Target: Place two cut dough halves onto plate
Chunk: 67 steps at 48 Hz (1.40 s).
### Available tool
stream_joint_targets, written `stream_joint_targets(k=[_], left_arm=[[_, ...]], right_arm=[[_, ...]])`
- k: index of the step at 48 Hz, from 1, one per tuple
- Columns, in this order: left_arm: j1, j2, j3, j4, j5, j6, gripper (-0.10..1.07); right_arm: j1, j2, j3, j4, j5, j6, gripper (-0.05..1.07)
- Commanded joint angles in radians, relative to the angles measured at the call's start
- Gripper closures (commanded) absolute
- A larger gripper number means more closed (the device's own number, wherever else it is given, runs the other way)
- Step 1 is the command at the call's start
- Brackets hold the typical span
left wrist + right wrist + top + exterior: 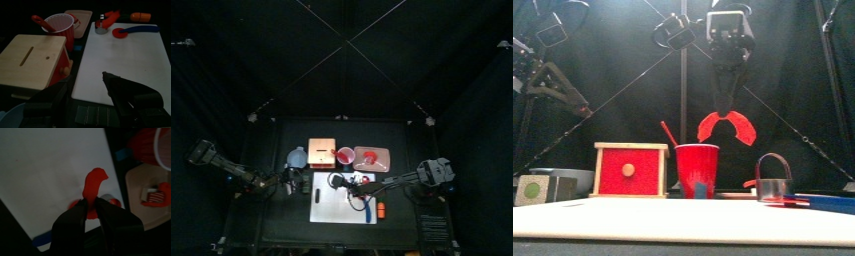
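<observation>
The right arm comes in from three o'clock in the top view and reaches toward the table's middle. In the front view its gripper (727, 112) hangs high above the table, pointing straight down, with the jaws pinched narrowly on a red dough half (727, 126). The crescent dangles below the jaw tips like an arch, both ends drooping. The right wrist view shows the same grip: the two black jaws clamp the dough half (94, 185) near its middle, one curved end rising beyond the fingertips and red showing on either side of them, over the white board (47, 173).

In the top view the pale pink plate (374, 157) sits just past the board's far edge, at about one o'clock from the board's centre, with something red on it; whether that is the second dough half I cannot tell. The red cup (698, 170) stands just beside the plate, at its nine o'clock, with the orange-tan block (629, 169) further along at nine o'clock.

The left arm rests at the table's nine o'clock side, its gripper (83, 97) held up off the board's left edge, beside the pale blue bowl, jaws standing apart and holding nothing.
</observation>
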State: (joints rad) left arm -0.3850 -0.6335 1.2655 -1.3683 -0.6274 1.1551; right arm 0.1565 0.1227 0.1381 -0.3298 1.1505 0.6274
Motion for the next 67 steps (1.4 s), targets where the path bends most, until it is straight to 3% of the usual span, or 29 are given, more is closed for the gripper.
stream_joint_targets(k=[1, 16, 28, 34, 48, 67], left_arm=[[0.003, 0.002, -0.011, 0.003, -0.005, 0.002, 0.1], [0.003, 0.002, -0.011, 0.003, -0.005, 0.002, 0.1], [0.005, 0.002, -0.006, 0.003, -0.005, 0.002, 0.1], [0.011, 0.002, -0.003, 0.003, -0.005, 0.002, 0.1], [0.014, 0.002, 0.0, 0.003, -0.005, 0.002, 0.1], [0.014, 0.002, -0.002, 0.003, -0.005, 0.002, 0.1]], right_arm=[[-0.04, -0.074, 0.011, -0.028, 0.018, -0.006, 0.43], [-0.268, -0.179, 0.242, -0.071, 0.009, -0.054, 0.43], [-0.402, -0.153, 0.33, -0.094, -0.16, -0.06, 0.42], [-0.411, -0.133, 0.342, -0.094, -0.206, -0.061, 0.42], [-0.385, -0.141, 0.385, -0.084, -0.187, -0.055, 0.41], [-0.385, -0.13, 0.382, -0.104, -0.163, -0.041, 0.24]])
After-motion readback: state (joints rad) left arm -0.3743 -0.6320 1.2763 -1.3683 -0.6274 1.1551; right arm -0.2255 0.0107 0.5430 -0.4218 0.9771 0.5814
